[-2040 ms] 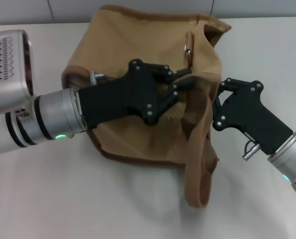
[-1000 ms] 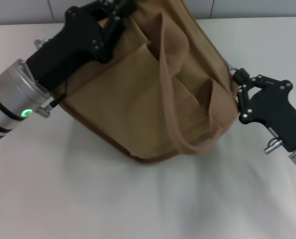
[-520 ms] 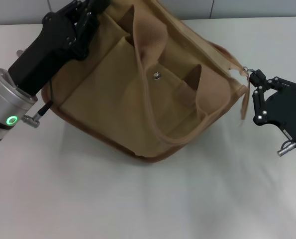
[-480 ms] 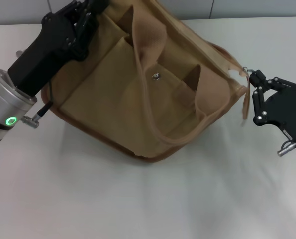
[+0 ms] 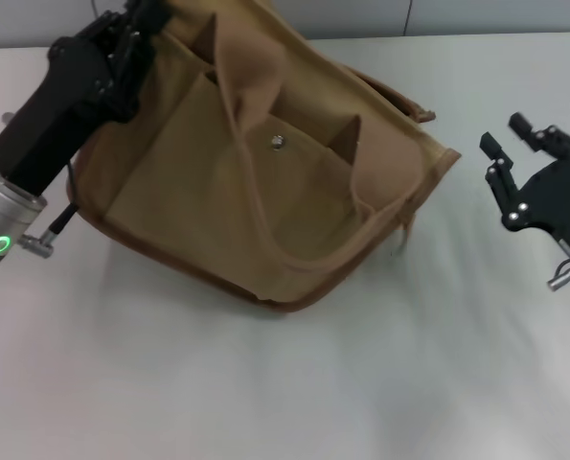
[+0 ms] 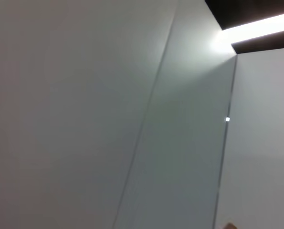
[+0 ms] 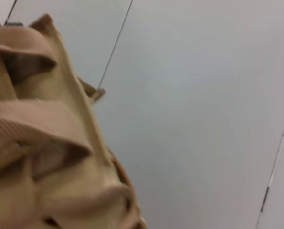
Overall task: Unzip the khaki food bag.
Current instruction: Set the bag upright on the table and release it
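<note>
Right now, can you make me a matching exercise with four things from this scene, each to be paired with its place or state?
Things:
1. left gripper
2. right gripper
3. silver snap
4. khaki food bag

Places or states:
A. on the front flap pocket
B. open, apart from the bag, at the right
C. tilted, one corner lifted
D. at the bag's upper left corner

Pairs: 1-D, 2-B, 3-A, 4-C

Khaki food bag (image 5: 265, 182) lies tilted, snap pocket upward.
</note>
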Available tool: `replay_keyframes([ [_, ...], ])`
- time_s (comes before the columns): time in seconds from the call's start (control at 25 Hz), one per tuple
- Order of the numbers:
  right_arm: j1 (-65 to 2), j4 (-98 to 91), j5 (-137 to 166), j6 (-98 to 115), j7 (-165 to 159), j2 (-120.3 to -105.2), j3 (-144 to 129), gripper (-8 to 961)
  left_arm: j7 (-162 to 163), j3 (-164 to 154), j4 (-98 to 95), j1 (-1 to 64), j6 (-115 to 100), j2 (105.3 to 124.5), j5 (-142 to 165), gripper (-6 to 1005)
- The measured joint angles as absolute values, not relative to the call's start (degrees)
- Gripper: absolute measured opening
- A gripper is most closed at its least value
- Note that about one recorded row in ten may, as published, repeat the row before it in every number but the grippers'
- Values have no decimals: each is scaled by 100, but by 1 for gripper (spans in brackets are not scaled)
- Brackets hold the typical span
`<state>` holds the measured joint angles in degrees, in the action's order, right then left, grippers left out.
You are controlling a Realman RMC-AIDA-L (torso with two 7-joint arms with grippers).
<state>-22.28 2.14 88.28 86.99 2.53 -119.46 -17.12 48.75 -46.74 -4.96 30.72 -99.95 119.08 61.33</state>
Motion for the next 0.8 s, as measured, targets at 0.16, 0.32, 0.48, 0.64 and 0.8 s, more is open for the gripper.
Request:
replay_keyframes([
  [0.16, -2343, -193, 8860, 8445, -241, -11937, -1760, 251, 4858, -4643, -501, 2997, -9979, 11902, 6128, 128],
  [0.32, -2514, -896, 9154, 8263, -1145, -11924, -2124, 377, 4850, -4644, -500, 2951, -9973, 11900, 6125, 129],
  [0.48, -2711, -1573, 9623, 8085, -2083, -11920, -2639, 488, 4849, -4646, -486, 2921, -9978, 11900, 6125, 130],
  [0.64, -2951, -1754, 9808, 7745, -2466, -11921, -2981, 496, 4849, -4649, -486, 2884, -9993, 11900, 6125, 131],
  [0.8, -3229, -1576, 9811, 7414, -2452, -11937, -3001, 494, 4843, -4649, -481, 2865, -9978, 11900, 6124, 132],
])
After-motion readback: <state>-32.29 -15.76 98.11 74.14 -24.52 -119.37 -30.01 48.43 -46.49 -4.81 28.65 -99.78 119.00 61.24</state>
